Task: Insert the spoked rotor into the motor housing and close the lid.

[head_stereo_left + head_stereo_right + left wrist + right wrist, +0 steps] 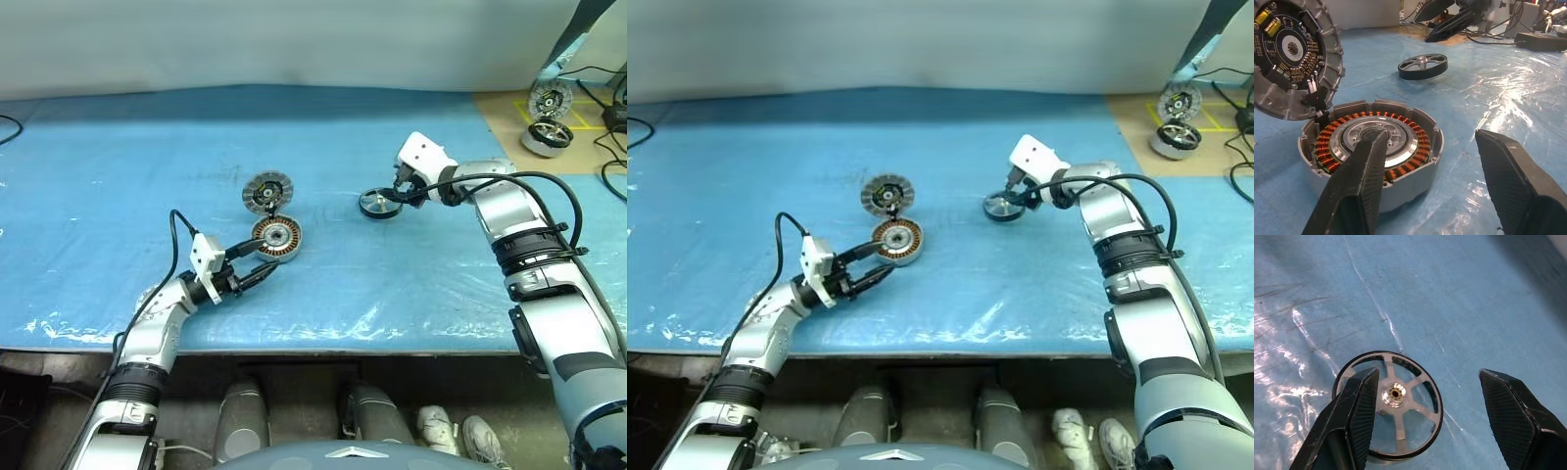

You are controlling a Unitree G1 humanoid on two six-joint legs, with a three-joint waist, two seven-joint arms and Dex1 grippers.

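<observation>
Spoked rotor [379,204] lies flat on the blue table cover [118,186], well right of the motor housing [276,236]. Not inserted yet, so by my read nothing of the task is done: rotor needs picking up, carrying over, dropping into the housing, then the lid goes down.

Right gripper [401,192] hangs over the rotor, jaws wide, holding nothing. In the right wrist view one finger sits over the rotor's rim on one side, the other finger stands well clear of the rim on the far side, so the rotor is off-centre in the gap, not squared between the jaws. Whether the near finger touches the rim, can't tell. Looks like it needs a shift sideways before closing, or the pinch catches rim and spokes on one side only.

Housing sits near centre of the table, copper windings up, bore open and clear. Lid [267,192] is swung up on its far edge, attached at what looks like a hinge, board side facing the housing.

Left gripper [265,272] is just beside the housing on the near side, jaws open, empty. In the left wrist view one finger overlaps the housing wall; contact unclear. Probably placed to steady it.

More motor parts [548,119] sit on the brown surface far right, not in play.
</observation>
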